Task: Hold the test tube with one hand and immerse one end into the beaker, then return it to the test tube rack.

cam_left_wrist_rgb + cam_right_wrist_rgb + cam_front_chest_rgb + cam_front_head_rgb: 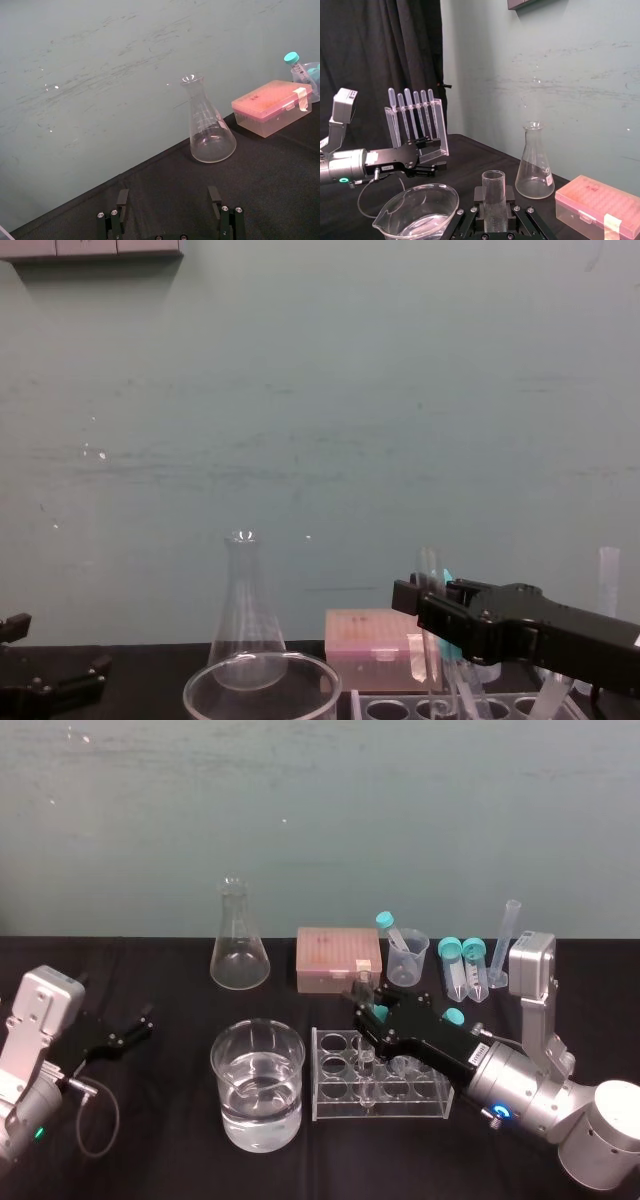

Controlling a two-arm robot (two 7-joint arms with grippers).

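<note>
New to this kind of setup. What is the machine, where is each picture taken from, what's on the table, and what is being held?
This is a robot with two arms, working at a black table. One camera looks down from its head, one looks forward from its chest, and one sits on each wrist. The right gripper is closed on a clear glass test tube, whose lower end stands in the test tube rack. The left gripper is open and holds nothing, low at the table's left side. To the left of the rack is a part-filled beaker. Behind them are a conical flask, a pink box and teal-capped tubes.
</note>
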